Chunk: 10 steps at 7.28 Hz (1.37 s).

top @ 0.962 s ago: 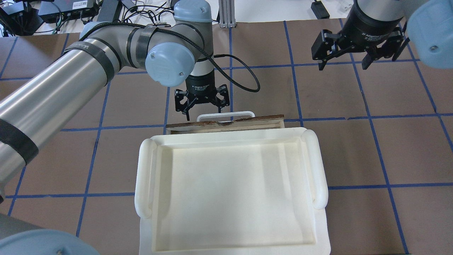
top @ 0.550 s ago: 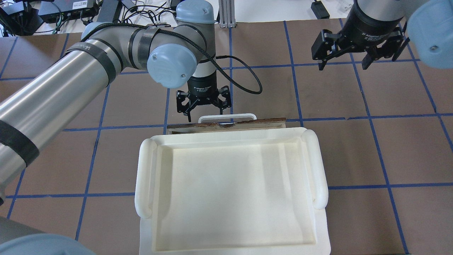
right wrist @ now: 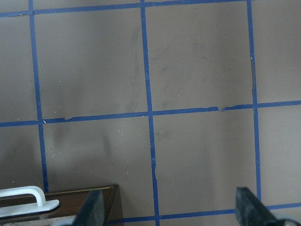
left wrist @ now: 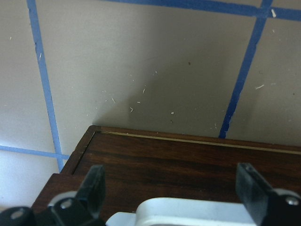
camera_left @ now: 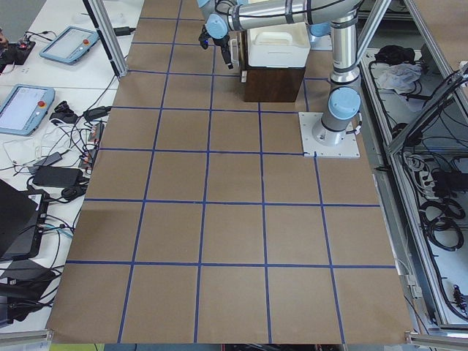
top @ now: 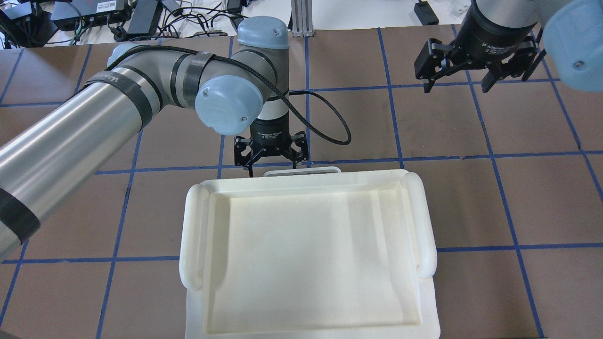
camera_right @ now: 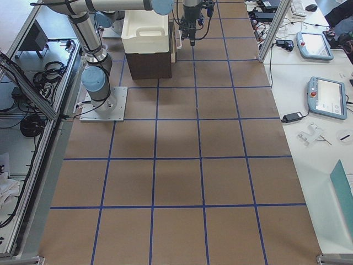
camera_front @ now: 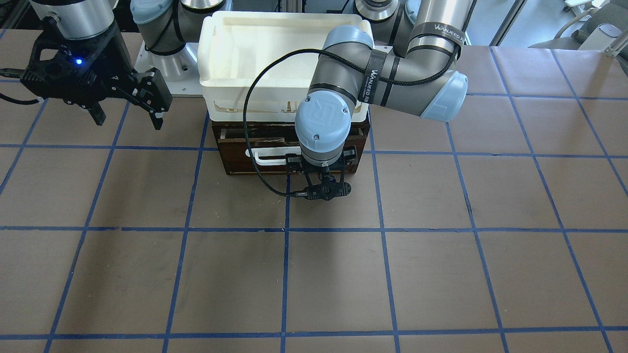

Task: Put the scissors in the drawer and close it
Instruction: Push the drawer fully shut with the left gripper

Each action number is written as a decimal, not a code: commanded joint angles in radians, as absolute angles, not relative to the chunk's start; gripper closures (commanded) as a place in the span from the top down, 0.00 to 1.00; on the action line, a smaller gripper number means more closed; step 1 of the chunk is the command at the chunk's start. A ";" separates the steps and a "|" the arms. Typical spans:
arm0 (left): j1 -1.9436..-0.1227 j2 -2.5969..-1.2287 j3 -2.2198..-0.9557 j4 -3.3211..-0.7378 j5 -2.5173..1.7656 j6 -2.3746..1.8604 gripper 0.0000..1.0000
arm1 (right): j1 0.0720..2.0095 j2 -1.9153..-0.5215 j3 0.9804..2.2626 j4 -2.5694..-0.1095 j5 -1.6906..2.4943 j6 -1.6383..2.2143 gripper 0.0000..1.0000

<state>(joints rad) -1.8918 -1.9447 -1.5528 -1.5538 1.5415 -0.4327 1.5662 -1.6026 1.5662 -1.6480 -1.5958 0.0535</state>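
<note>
l gripper (top: 272, 165) fingers (left wrist: 94, 190) spread wide, w/ the drawer (left wrist: 178, 160) front near the tips and its white handle (left wrist: 188, 209) off-centre, reaching past one finger. r gripper (top: 457, 87) also spread, holding nothing, well apart from drawer.

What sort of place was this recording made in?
Most likely a robotics lab or test cell: a left arm and right arm stand at a table marked with a blue tape grid, with teach pendants and loose cables on the benches around it.
</note>
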 commanded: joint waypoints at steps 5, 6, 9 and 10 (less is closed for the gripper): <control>-1.899 -1.922 -1.580 -1.595 1.537 -0.431 1.00 | 1.566 -1.603 1.566 -1.652 -1.603 0.052 1.00; -1.898 -1.928 -1.582 -1.597 1.536 -0.431 1.00 | 1.566 -1.601 1.566 -1.649 -1.606 0.052 1.00; -1.896 -1.933 -1.582 -1.618 1.522 -0.433 1.00 | 1.566 -1.603 1.566 -1.649 -1.589 0.055 1.00; -1.896 -1.939 -1.582 -1.634 1.520 -0.439 1.00 | 1.566 -1.603 1.566 -1.649 -1.601 0.055 1.00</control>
<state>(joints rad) -1.8962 -1.9333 -1.5814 -1.6192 1.5237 -0.4338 1.5662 -1.6029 1.5662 -1.6492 -1.5940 0.0546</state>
